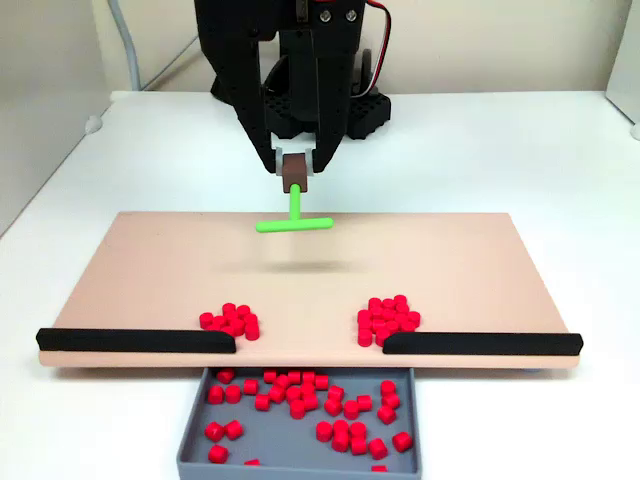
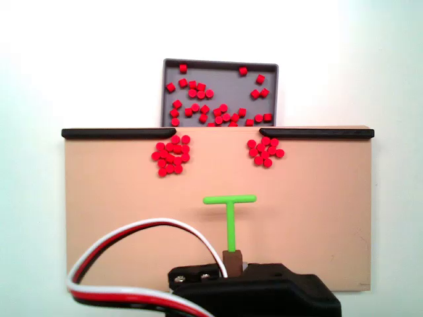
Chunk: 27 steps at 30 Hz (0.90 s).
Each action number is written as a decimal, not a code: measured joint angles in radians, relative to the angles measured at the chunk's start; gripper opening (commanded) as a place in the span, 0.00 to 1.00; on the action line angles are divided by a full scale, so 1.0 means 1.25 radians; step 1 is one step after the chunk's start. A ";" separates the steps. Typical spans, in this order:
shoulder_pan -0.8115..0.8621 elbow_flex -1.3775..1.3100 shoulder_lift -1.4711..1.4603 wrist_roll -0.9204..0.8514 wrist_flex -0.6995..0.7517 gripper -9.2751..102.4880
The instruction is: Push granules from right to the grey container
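Granules [image 1: 231, 320] are sitting in two piles on the tan board [image 1: 150, 270], one behind each of the two black strips [image 1: 135, 340], with roughly thirty more lying loose in the grey container [image 1: 300, 455] below the gap. One gripper [image 1: 296, 170] is clenching the green T-shaped stick [image 1: 294, 222], holding it above the board's far middle.

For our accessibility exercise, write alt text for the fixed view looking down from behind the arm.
A robot gripper holds a green T-shaped stick above a tan board. Two piles of red granules lie by the gap between two black strips. More fill the grey tray beyond.
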 measured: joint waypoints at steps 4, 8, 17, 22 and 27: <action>0.002 0.000 0.000 0.001 0.000 0.08; 0.006 0.000 0.000 0.001 0.000 0.08; 0.013 0.000 -0.006 -0.037 0.000 0.08; 0.013 0.000 -0.029 -0.053 -0.001 0.08; 0.012 0.000 -0.031 -0.053 -0.002 0.08</action>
